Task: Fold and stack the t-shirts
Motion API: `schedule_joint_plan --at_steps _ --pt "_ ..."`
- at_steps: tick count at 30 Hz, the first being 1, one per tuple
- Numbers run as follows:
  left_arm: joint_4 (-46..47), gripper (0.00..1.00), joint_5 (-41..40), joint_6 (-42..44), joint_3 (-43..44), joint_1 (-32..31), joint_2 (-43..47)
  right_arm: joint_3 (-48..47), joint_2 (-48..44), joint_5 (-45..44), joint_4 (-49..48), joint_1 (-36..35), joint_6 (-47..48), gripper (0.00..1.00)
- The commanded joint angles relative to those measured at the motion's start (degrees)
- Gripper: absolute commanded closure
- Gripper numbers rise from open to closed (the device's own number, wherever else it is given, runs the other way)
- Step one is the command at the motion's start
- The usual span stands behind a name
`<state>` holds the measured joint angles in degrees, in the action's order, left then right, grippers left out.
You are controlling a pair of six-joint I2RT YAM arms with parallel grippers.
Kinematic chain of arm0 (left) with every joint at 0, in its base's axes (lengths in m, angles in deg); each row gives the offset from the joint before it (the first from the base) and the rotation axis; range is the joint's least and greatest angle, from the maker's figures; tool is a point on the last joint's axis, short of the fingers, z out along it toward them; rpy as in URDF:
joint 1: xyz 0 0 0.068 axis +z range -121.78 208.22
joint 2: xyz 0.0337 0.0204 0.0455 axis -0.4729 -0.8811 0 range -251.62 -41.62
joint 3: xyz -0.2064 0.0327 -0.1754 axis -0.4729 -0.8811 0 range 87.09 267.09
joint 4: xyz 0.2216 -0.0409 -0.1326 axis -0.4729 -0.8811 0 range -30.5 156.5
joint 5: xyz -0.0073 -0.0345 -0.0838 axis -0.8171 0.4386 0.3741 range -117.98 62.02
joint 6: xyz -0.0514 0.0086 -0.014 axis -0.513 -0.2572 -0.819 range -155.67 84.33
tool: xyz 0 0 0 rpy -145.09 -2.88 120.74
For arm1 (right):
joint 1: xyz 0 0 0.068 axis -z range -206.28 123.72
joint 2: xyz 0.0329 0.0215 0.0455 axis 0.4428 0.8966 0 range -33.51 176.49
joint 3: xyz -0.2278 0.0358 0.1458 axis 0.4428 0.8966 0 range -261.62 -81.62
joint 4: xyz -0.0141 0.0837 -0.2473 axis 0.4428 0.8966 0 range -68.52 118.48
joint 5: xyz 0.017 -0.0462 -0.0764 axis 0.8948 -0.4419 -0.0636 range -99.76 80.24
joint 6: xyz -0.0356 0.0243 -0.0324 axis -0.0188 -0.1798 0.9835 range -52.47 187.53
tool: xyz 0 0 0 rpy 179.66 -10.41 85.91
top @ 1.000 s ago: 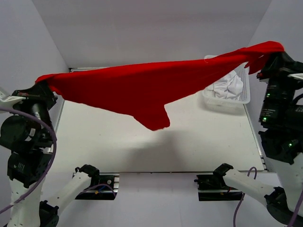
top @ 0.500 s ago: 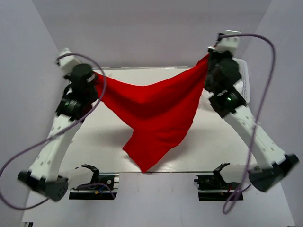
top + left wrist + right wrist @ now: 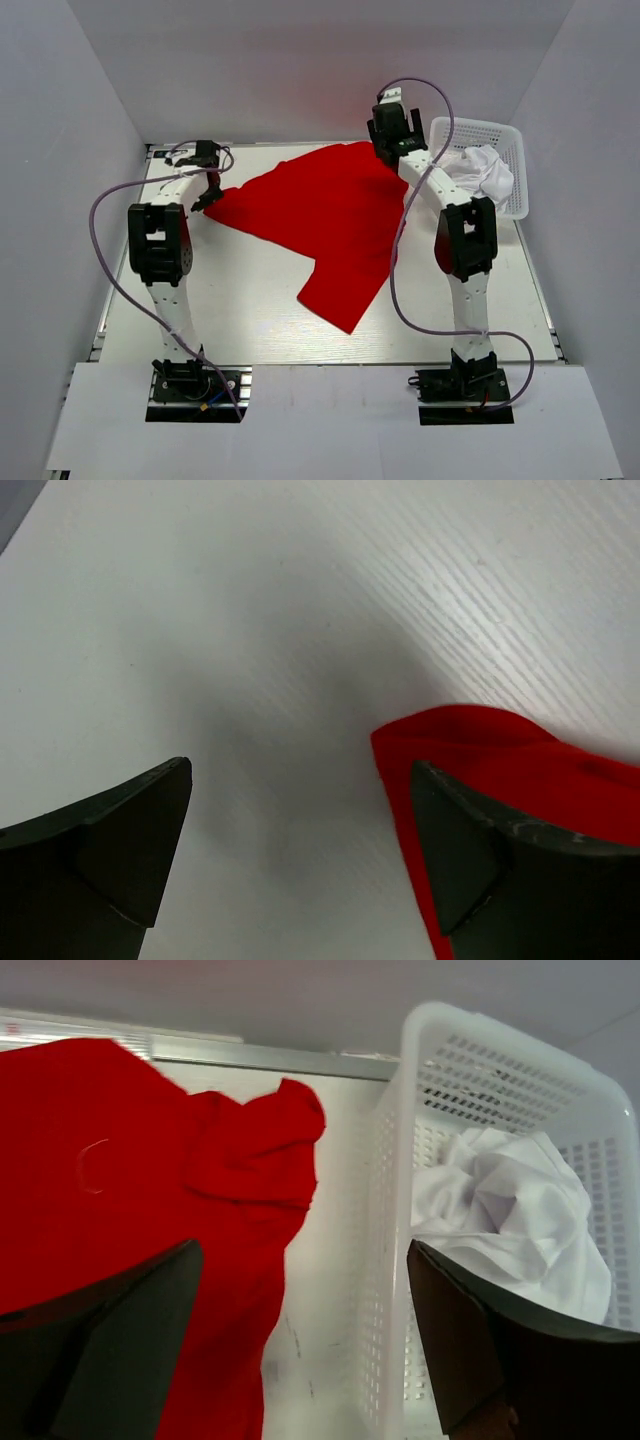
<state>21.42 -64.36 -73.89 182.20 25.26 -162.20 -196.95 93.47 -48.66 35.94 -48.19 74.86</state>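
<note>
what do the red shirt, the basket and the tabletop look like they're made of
Red t-shirt: soft matte knit fabric, probably cotton jersey; it lies limp with rumpled folds.
Basket: white moulded plastic, slightly glossy, its walls a grid of small holes.
Table: white matte board with fine wood-grain lines, likely laminate, though painted wood is possible.

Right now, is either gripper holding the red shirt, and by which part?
Nothing is held. The left gripper and right gripper are both open, and the red t-shirt lies spread on the table.
</note>
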Motion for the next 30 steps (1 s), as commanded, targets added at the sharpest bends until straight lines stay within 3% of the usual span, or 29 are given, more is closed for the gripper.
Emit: schedule_joint_plan --at_steps 1,3,8,11,17,22,25,30 --pt "1.12 0.0 4.46 1.83 1.94 -0.73 10.43 -1.06 -10.77 5.38 -0.12 -0.5 -1.53 0.11" --pt "3.23 0.0 5.79 2.45 -1.05 -0.73 12.63 6.32 -16.03 8.47 -0.48 -1.29 -1.62 0.11" --pt "8.6 0.0 10.27 4.81 -10.11 -0.73 16.42 19.83 -23.95 27.25 1.8 -3.92 -8.89 0.11" --pt "13.43 0.0 15.8 8.33 -13.8 -1.25 18.7 27.92 -27.55 32.1 1.8 -6.3 -11.99 0.11" --pt "19.85 0.0 19.6 11.66 -17.24 -0.73 19.94 40.77 -28.46 35.99 -1.0 -13.94 -17.88 0.09" --pt "20.47 0.0 21.87 13.96 -16.71 -0.2 18.88 42.99 -23.19 34.59 1.62 -20.09 -19.37 0.09" --pt "19.95 0.0 22.41 13.26 -18.99 -0.2 20.72 45.7 -21.77 33.27 2.68 -20.63 -23.32 0.09" --pt "21.95 0.0 27.76 8.09 -27.07 -0.2 27.49 55.9 -26.95 31.34 0.74 -19.66 -30.44 0.09"
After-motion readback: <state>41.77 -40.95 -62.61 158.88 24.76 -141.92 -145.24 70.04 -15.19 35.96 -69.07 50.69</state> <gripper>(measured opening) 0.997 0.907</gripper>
